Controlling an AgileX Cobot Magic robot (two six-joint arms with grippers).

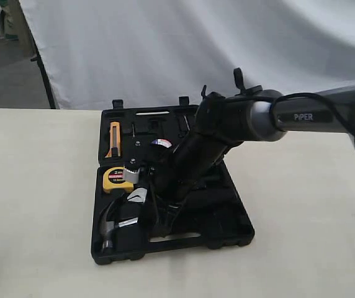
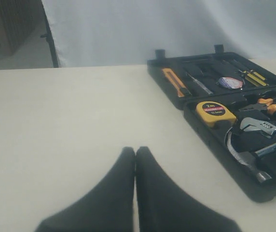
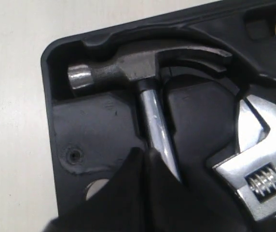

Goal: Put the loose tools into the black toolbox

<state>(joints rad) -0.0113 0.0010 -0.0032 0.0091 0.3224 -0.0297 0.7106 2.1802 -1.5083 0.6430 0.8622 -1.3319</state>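
**Exterior view.** We see the black toolbox (image 1: 239,231) lying open on the pale table (image 1: 41,217). The right arm (image 1: 301,116) reaches in from the right and down into the lower half of the box. There its right gripper (image 1: 162,214) is lost among dark shapes, so we cannot tell from this view how its fingers stand. The hammer (image 1: 110,225) lies in the near left corner of the box. The wrench (image 1: 138,197) lies next to it, close to a yellow tape measure (image 1: 116,179). The tape roll (image 1: 161,143) sits in the lid half, near an orange knife (image 1: 114,139).

**Left wrist view.** The left gripper (image 2: 135,153) hangs over bare table, well apart from the toolbox (image 2: 169,94). Its two fingers are pressed together with nothing between them. Inside the box we note the hammer (image 2: 244,157), wrench (image 2: 258,126), tape roll (image 2: 230,82), tape measure (image 2: 215,112) and orange-handled pliers (image 2: 266,104).

**Right wrist view.** The right gripper (image 3: 145,153) has its fingers pressed together and pinches nothing. Its tips meet just beside the hammer's steel shaft. The hammer (image 3: 128,67) fills its moulded recess in a corner of the toolbox (image 3: 89,125). The wrench (image 3: 256,159) lies in the box beside it, with its open jaw toward the hammer's claw.
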